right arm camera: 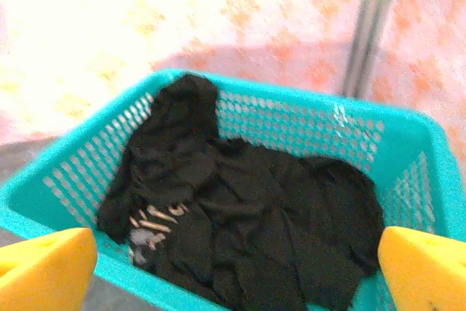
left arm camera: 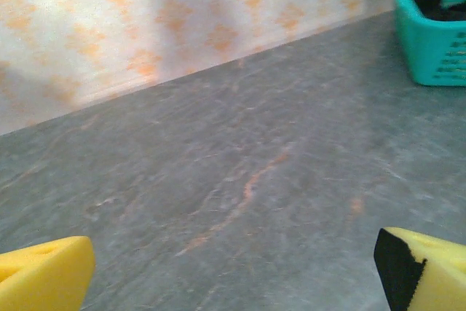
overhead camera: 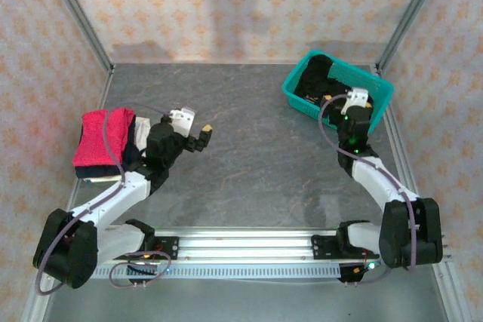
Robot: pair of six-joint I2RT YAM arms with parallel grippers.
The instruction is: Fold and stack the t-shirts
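**Black tee awaits pickup**

Top view: a folded red tee (overhead camera: 104, 137) lies at the table's (overhead camera: 249, 179) left edge. The black tee (overhead camera: 321, 81) sits crumpled in the basket (overhead camera: 377, 99) near the far right corner.

Left wrist: the left gripper (left arm camera: 233, 274) gapes empty over bare table.

Right wrist: the right gripper (right arm camera: 233, 271) hangs wide open and empty above the black tee. The next move probably calls for lowering and pinching cloth.

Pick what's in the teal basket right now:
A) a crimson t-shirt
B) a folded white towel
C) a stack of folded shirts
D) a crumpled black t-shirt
D: the right wrist view shows a black t-shirt lying bunched and unfolded inside the teal basket, with the right gripper open above it and holding nothing.
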